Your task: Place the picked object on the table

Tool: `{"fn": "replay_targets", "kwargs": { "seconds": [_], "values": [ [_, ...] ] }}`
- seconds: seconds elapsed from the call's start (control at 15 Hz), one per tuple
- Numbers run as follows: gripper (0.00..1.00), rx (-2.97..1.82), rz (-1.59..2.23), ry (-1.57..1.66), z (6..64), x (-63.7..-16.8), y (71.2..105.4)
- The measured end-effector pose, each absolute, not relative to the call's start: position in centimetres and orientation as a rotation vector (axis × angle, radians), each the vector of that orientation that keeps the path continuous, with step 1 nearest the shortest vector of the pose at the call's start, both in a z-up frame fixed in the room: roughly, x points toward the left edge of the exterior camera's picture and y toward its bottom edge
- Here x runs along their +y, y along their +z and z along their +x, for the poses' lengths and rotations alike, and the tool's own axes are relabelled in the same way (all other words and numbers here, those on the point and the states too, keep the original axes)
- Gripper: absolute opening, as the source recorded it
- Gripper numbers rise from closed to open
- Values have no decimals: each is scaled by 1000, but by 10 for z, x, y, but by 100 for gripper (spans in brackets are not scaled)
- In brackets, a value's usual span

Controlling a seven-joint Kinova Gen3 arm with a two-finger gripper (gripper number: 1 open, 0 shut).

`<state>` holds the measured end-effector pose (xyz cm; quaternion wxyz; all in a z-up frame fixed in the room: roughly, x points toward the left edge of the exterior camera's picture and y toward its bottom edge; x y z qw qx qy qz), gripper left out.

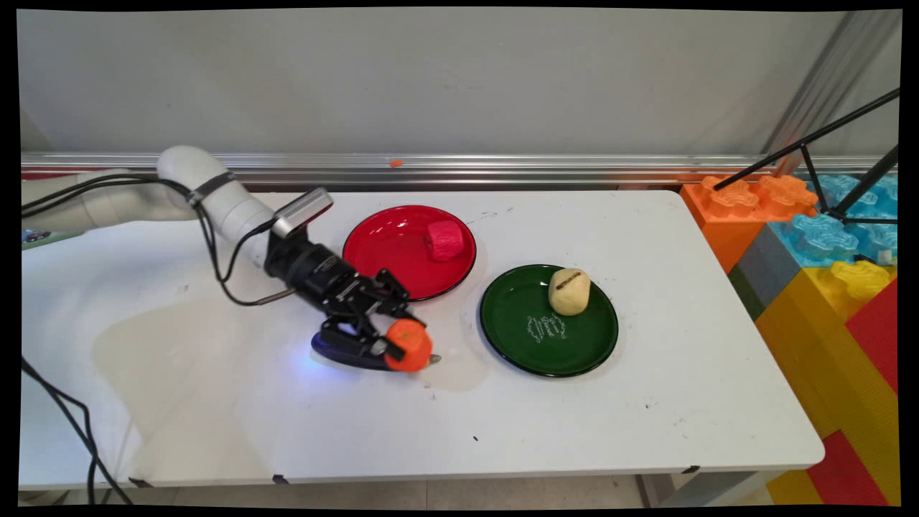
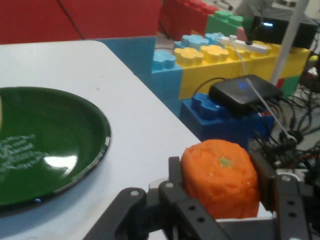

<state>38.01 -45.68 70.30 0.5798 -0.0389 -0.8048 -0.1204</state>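
Orange toy fruit [image 1: 409,345] clamped between fingers [image 2: 176,181] — above purple toy eggplant [image 1: 337,353] (green plate [image 1: 517,337] beside)

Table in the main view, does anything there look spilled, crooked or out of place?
Nothing looks spilled or broken. The red toy sits on the red plate, the yellowish one on the green plate. The gripper holds the orange toy over a dark purple toy eggplant.

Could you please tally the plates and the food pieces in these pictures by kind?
Plates: 2: red plate, green plate.
Food pieces: 4: red piece on the red plate, pale yellow piece on the green plate, orange piece between the gripper's fingers, purple eggplant under the gripper.
Total: 6.
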Motion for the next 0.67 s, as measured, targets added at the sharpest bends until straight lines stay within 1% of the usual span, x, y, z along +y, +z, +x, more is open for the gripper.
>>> {"fn": "replay_targets", "kwargs": {
  "seconds": [0.4, 0.67],
  "values": [
    [0, -1893, -164, -349, 400, -431, 685],
    [0, -1905, -194, -371, 405, -422, 672]
  ]
}}
